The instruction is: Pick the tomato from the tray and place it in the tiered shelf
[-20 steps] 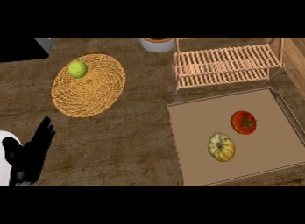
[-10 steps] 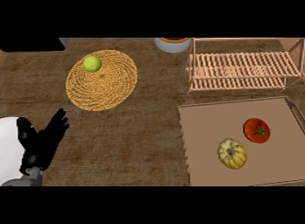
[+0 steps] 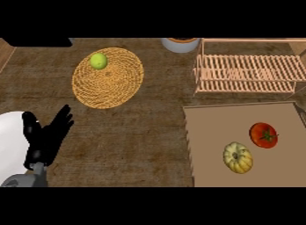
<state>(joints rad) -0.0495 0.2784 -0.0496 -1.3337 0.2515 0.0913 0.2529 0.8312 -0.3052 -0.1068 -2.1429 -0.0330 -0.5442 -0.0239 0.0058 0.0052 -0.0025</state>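
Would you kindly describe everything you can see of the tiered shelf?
The tiered shelf stands at the counter's far right, just beyond the tray. It looks like pale wood: thin posts and rails framing slatted levels, an upper one of closely set bars and a lower one showing along its front edge. It stands upright and nothing lies on its slats. The tomato remains on the tray, apart from the shelf, and no hand touches it.

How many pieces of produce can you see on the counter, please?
3: a tomato and a small squash lie apart on the tray; a green fruit sits on the woven mat.
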